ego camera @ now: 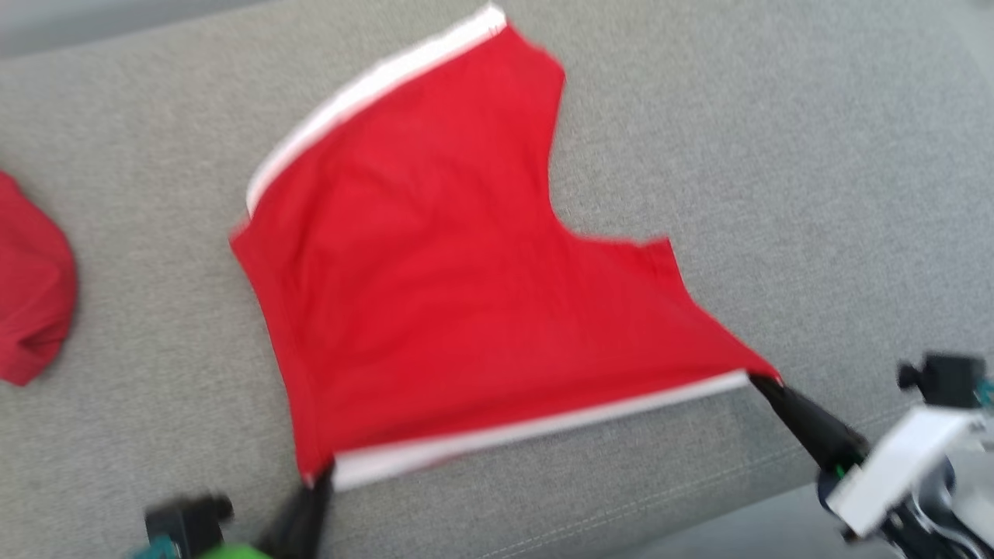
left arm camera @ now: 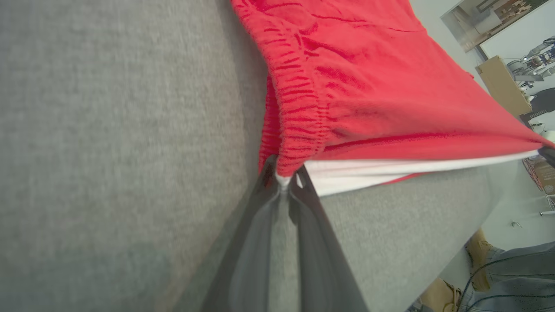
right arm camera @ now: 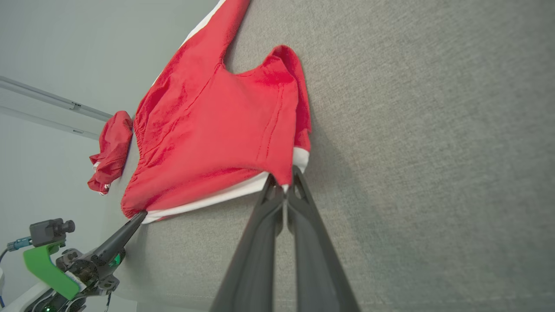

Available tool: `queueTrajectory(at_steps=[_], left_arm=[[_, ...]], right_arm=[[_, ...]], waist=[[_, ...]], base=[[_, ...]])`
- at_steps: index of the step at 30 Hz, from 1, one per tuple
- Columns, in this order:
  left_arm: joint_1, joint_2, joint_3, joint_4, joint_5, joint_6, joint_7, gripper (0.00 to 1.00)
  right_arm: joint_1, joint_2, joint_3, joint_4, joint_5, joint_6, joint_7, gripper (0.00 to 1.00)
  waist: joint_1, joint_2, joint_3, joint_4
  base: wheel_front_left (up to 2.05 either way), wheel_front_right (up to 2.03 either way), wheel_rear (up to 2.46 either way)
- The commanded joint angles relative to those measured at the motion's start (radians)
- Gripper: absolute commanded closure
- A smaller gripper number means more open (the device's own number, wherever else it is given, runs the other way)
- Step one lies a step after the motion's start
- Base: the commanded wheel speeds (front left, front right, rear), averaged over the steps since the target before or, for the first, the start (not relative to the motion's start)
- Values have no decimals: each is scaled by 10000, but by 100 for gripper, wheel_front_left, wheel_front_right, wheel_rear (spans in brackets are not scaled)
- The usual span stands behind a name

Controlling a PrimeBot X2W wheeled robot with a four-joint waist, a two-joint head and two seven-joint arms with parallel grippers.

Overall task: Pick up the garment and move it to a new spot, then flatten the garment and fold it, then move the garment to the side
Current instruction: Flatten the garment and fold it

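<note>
The garment [ego camera: 435,264] is a pair of red shorts with white side stripes, spread on the grey cushion. My left gripper [ego camera: 320,475] is shut on its near waistband corner, also seen as the left gripper [left arm camera: 284,175] pinching the elastic waistband of the garment [left arm camera: 368,78]. My right gripper [ego camera: 762,379] is shut on the near leg-hem corner by the white stripe. In the right wrist view the right gripper [right arm camera: 284,184] clamps the garment [right arm camera: 217,130], whose near edge is stretched taut between both grippers, and the left gripper [right arm camera: 141,215] shows at lower left.
A second red cloth [ego camera: 31,287] lies bunched at the left of the cushion, also seen as the red cloth [right arm camera: 110,149]. The cushion's front edge [ego camera: 699,505] runs close below the grippers. A person's shoes and trouser legs [left arm camera: 498,277] stand beside the cushion.
</note>
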Motion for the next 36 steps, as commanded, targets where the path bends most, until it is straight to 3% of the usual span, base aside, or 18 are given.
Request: queueTrajectory(at_steps=[1,6,9,12,15,18,21,26,32,36], left_arm=[[646,64,22,83,-170,252,103,100],[2613,23,163,-1840,-969,990,150,100],[3067,96,176,-2948,-1231,1261,376,100],[2831,313,302,-3562,-1302,1485,716,100],[1971,440,693,-4094,-1463,1651,1104,100],[870,269,1102,-4538,-1803,1937,1543,100],[-381,-65,1268,-4699,-2144,2328,2073,100],[-2617,-243,1063,-3918,-1830,3038,2991,100],[-4002,-874,998,-2651,-1902,3278,3174,100],[-4411,-1153,1069,-1865,-1999,3164,3026,100]], right_arm=[[354,-295,-217,-39,52,-38,-202,100],[3122,-1270,-1133,-1649,731,-41,-962,100],[4028,-1597,-1682,-2701,926,-38,-1251,100],[3715,-1656,-2080,-3024,953,-33,-1052,100],[2421,-1333,-2219,-2803,868,-33,-452,100],[415,-766,-2066,-1860,561,-32,451,100],[-1813,237,-1733,-536,166,-29,1331,100],[-5234,1851,-1281,1992,-571,-21,2488,100],[-7305,2572,-1184,4142,-1235,-21,2908,100],[-8109,2843,-959,5100,-1669,-21,3072,100]], waist=[[1,0,-1355,683],[1,0,-1566,1196],[1,0,-1378,1362],[1,0,-1043,1359],[1,0,-320,1370],[1,0,571,1330],[1,0,1209,1384],[1,0,1898,1710],[1,0,2059,2098],[1,0,2081,2303]], base=[[0,0,0],[0,0,0],[0,0,0],[0,0,0],[0,0,0],[0,0,0],[0,0,0],[0,0,0],[0,0,0],[0,0,0]])
